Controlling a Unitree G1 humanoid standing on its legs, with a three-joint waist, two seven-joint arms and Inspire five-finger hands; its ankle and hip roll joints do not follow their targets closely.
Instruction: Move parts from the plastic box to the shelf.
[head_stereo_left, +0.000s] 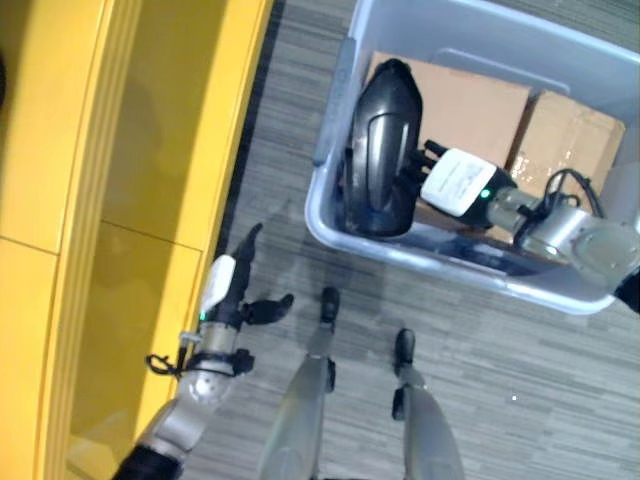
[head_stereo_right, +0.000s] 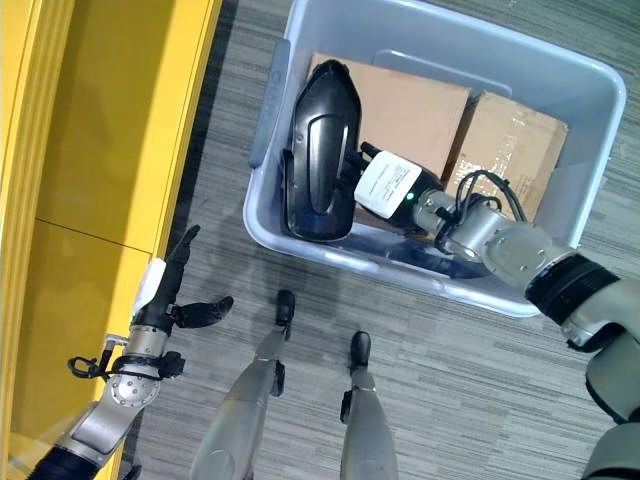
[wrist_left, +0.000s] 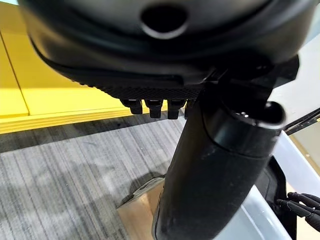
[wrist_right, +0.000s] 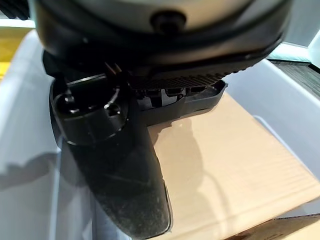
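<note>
A glossy black moulded part (head_stereo_left: 385, 140) stands on edge against the near left wall of the grey plastic box (head_stereo_left: 440, 265). My right hand (head_stereo_left: 455, 185) reaches into the box. Its straight fingers touch the part's right side and the thumb (wrist_right: 115, 165) stays apart from it. The part's dark edge (wrist_right: 200, 97) shows just past the fingers in the right wrist view. My left hand (head_stereo_left: 228, 290) hangs open and holds nothing, low beside the yellow shelf (head_stereo_left: 150, 150).
Two cardboard boxes (head_stereo_left: 470, 100) (head_stereo_left: 570, 135) lie in the plastic box to the right of the black part. The shelf runs along the whole left side. Grey striped carpet (head_stereo_left: 270, 180) lies between shelf and box.
</note>
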